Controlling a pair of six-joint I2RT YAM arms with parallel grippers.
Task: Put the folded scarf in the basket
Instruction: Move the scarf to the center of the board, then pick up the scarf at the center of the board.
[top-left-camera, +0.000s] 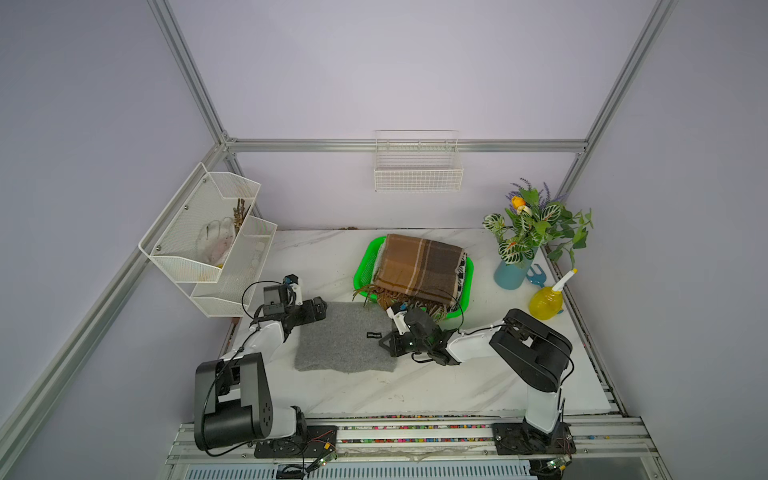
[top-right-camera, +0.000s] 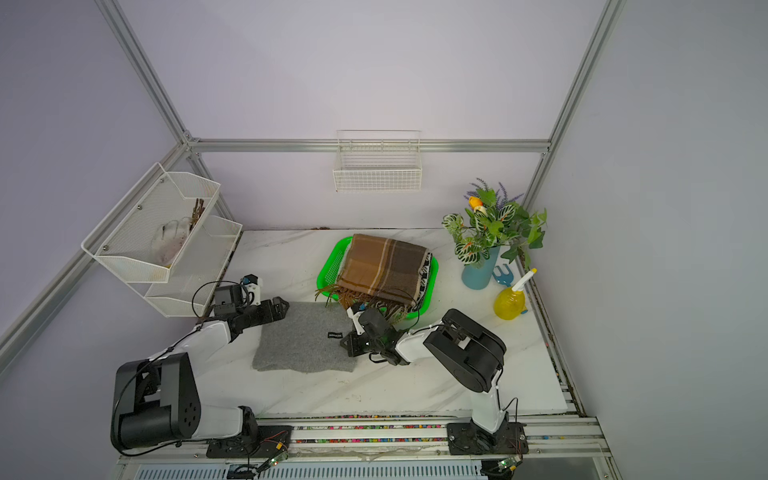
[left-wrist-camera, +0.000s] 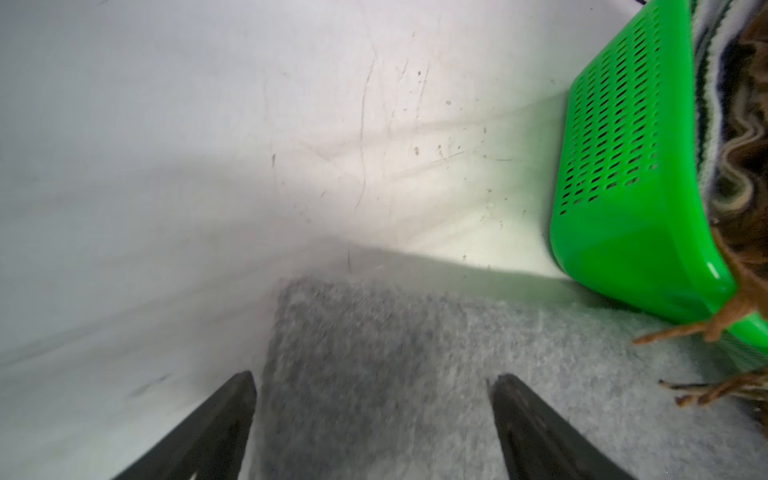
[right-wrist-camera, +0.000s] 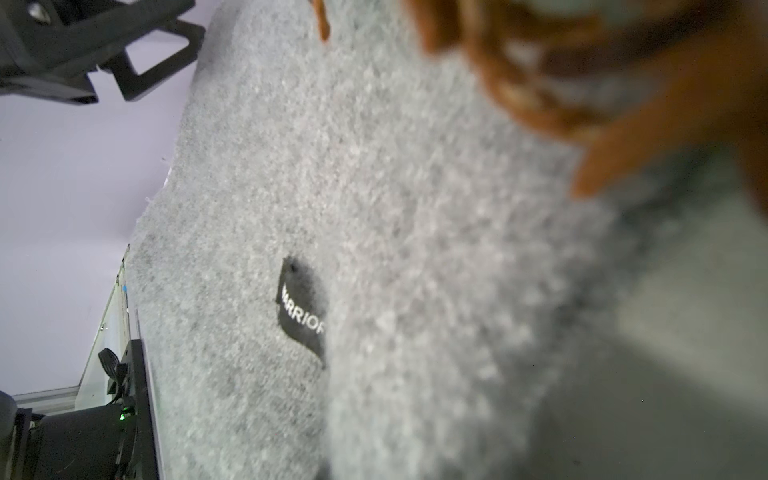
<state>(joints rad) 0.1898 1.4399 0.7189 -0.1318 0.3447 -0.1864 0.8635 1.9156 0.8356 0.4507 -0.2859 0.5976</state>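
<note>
Surface: a white marble-patterned surface (top-left-camera: 415, 386) carries everything, and both arms reach in from its near edge.

Folded scarf: the grey, fuzzy, rectangular folded scarf (top-left-camera: 340, 336) (top-right-camera: 299, 336) (left-wrist-camera: 415, 353) (right-wrist-camera: 332, 166) lies on the surface left of centre. It is outside the basket, and its far right corner is just beside the basket's near left corner.

Basket: the bright green rectangular plastic basket (top-left-camera: 365, 266) (top-right-camera: 328, 270) (left-wrist-camera: 615, 145) with perforated sides stands beyond the scarf, towards the far middle of the surface.

Basket contents: a brown plaid folded scarf (top-left-camera: 419, 262) tops a stack of other folded fabrics. Its brown fringe (top-left-camera: 399, 301) (left-wrist-camera: 706, 324) hangs over the near rim, and some strands trail onto the grey scarf's far right corner.

Left fingers: the left fingers (top-left-camera: 321, 308) (left-wrist-camera: 224, 415) are spread wide and grasp nothing. They sit low at the scarf's far left corner. In the left wrist view the scarf's left edge runs between them, with one finger over bare surface and the other over grey fabric. Contact cannot be told.

Right fingers: the right fingers (top-left-camera: 386, 343) (top-right-camera: 347, 343) are clenched at the scarf's right edge, near the basket's near rim. In the right wrist view grey fabric rises blurred close to the camera and hides them. Whether fabric is pinched between them cannot be told.

Label: a small black fabric label (top-left-camera: 374, 335) (right-wrist-camera: 301, 316) with white lettering sits on the scarf's right part, just left of the right fingers.
</note>
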